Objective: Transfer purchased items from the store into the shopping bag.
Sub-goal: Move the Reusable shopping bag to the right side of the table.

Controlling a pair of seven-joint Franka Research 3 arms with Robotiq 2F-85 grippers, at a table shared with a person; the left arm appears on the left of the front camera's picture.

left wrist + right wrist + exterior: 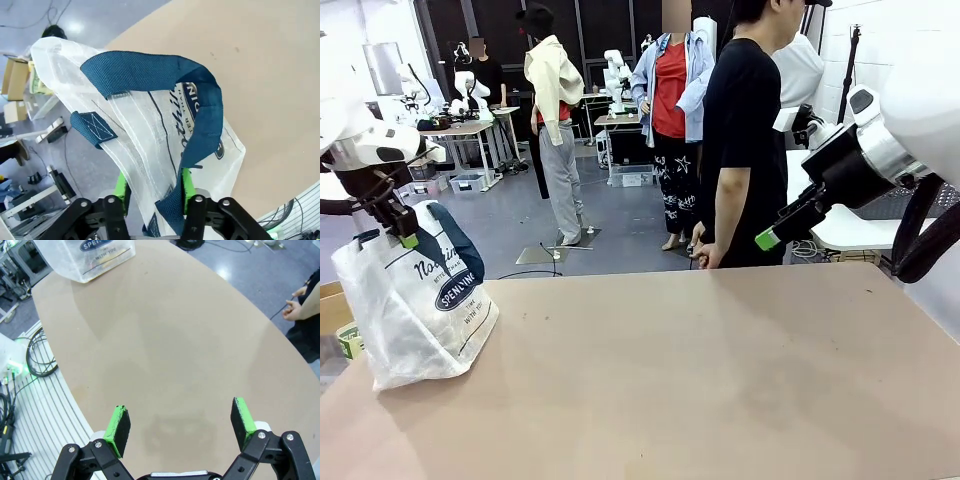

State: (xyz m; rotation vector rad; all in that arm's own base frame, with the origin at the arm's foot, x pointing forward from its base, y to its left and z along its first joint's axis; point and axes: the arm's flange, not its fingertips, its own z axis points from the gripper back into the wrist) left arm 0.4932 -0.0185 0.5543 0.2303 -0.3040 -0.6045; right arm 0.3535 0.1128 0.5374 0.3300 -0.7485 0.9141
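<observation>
The shopping bag (415,300) stands on the table's far left corner, translucent white with navy handles and an oval logo. My left gripper (405,232) hovers at its top edge. In the left wrist view the left gripper (152,187) is open about halfway, and the shopping bag (150,115) rim and one navy strap (200,125) pass loosely between the green pads. My right gripper (767,238) hangs high at the right, above the table's far edge. Seen from its wrist, the right gripper (180,422) stands wide open over bare table, with the shopping bag (95,255) far off. The store is out of view.
The tan table (720,380) is bare across its middle and right. A person in black (740,150) stands at the far edge, a hand (297,310) near the rim. A cardboard box (330,310) sits off the table's left side.
</observation>
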